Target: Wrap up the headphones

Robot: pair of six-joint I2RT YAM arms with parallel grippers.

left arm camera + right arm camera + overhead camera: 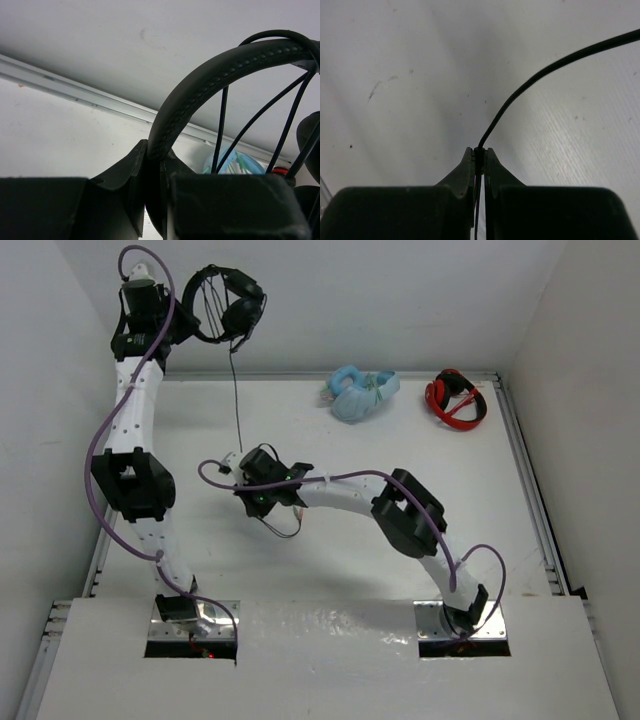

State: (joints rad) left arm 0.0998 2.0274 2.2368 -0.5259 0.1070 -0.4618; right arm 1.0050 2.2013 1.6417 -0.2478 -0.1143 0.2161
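Left pincer (154, 161) clamps headphones (200, 85) headband; right pincer (479, 152) pinches cable (535, 75).

Table (330, 440): blue headphones (362, 392), red headphones (437, 400)

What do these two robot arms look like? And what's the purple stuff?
The left arm and right arm both have white links joined by chunky black joint housings. A purple cable loops along each. The left end effector and right end effector are black, with two wedge-shaped fingers tapering to narrow tips.
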